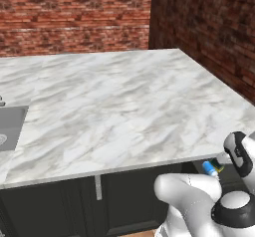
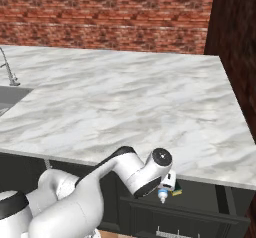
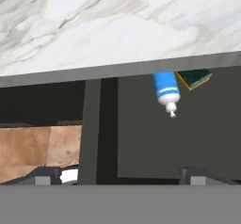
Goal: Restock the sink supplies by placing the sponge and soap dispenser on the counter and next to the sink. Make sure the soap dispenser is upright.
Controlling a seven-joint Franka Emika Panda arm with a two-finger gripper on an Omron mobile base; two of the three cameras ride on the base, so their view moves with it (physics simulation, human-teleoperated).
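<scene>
The soap dispenser (image 3: 165, 87), a blue bottle with a white pump, lies just under the front edge of the counter (image 3: 108, 25), its pump end towards my hand. The sponge (image 3: 194, 77), dark green side showing, lies right beside it. Both also show below the counter lip at the soap dispenser (image 1: 209, 169) and sponge (image 1: 217, 163), and at the soap dispenser (image 2: 162, 194) and sponge (image 2: 176, 189). My gripper (image 3: 121, 177) is open, short of the bottle, with nothing between its fingers. The sink (image 1: 10, 127) is far to the left, with its tap (image 2: 8, 70).
Dark cabinet fronts (image 1: 124, 196) run under the counter (image 1: 124, 106), with a pale handle (image 1: 98, 187). A brick wall (image 1: 74, 17) stands behind and a darker brick wall (image 1: 209, 27) closes the right side. Wooden floor (image 3: 37, 148) shows below.
</scene>
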